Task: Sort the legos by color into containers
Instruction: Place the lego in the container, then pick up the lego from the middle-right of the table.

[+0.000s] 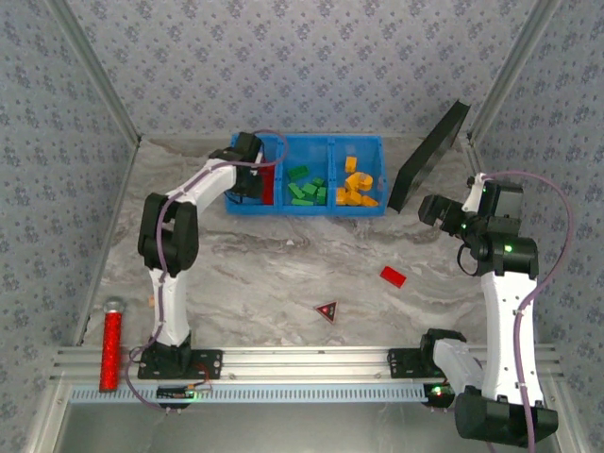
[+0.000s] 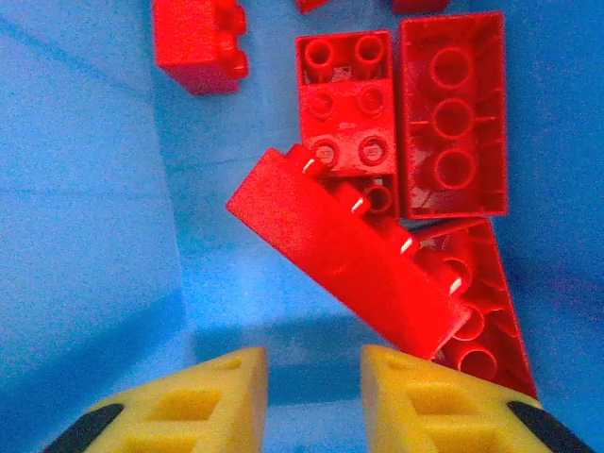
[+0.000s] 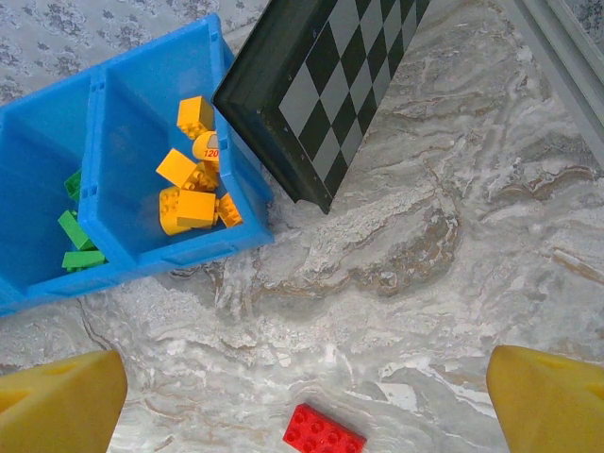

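1. The left gripper [image 2: 313,363] is inside the left compartment of a blue tray [image 1: 311,209]. Its yellow fingers [image 2: 203,401] are drawn close together with only a narrow gap, and they grip nothing.
2. Just ahead of those fingers lie the red bricks [image 2: 349,255]. One long brick is tilted and rests across another brick that is turned underside up. Beyond them are a studs-up brick, a second underside-up brick beside it, and a small brick near the compartment's far wall.
3. The left arm reaches from its base at the near edge of the table [image 1: 283,264] across to the tray at the far side.
4. The tray has three compartments side by side. The middle one holds the green bricks [image 1: 307,189]. The right one holds the yellow-orange bricks [image 3: 193,184] in a loose pile.
5. The right gripper [image 3: 304,363] hovers over bare table to the right of the tray. Its fingers are spread wide and it holds nothing.
6. A loose red brick [image 3: 324,432] lies studs up on the table, below the right gripper and well apart from the tray.
7. A checkerboard [image 1: 429,156] stands tilted just beside the tray's right end.
8. A dark red triangle piece [image 1: 327,310] lies nearer the arm bases.
9. A red cylinder [image 1: 111,344] lies at the table's near left edge.
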### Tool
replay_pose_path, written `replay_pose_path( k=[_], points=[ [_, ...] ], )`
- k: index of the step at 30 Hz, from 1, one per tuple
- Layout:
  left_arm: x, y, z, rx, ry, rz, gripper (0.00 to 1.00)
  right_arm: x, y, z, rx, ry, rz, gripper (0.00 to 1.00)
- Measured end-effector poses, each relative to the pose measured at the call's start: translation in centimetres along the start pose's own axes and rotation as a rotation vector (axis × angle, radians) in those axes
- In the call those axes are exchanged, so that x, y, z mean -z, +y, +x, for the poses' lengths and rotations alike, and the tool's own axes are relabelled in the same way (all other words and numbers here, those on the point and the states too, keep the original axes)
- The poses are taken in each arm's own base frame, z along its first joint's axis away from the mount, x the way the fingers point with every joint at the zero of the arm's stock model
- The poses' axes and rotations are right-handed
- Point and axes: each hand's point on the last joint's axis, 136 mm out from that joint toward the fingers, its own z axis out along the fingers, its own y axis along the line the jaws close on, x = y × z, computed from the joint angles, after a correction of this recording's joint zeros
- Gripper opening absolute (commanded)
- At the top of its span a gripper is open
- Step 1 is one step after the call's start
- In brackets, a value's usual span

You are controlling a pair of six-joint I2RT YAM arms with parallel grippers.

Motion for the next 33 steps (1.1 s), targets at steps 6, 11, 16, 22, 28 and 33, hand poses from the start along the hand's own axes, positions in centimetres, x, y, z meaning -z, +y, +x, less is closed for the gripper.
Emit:
replay_pose_path(
  k=[6,11,16,22,28,33],
  points=[
    [2.6,-2.9,-0.9,-0.09,-0.039,0.013,0.41,-0.1,0.0,0.1,0.0,0.003,0.001,1.0],
    [9.4,-9.0,-2.1,-0.321,-0.171,0.094,0.49,-0.1,0.0,0.1,0.0,0.002,0.001,1.0],
    [16.0,-19.0,1.6,-0.746,-0.312,0.282,0.56,0.2,0.0,0.0,-0.004,-0.008,0.001,1.0],
    [17.2,-27.2,9.8,-1.1,-0.344,0.54,0.68,0.8,0.0,-0.1,-0.005,-0.027,-0.001,1.0],
    [16.5,-32.2,12.4,-1.263,-0.39,0.662,0.69,1.9,-0.5,-0.2,-0.017,-0.059,0.02,1.0],
    [14.3,-37.7,15.1,-1.389,-0.398,0.739,0.71,3.7,-1.0,-0.3,-0.065,-0.112,0.036,1.0]
  ],
)
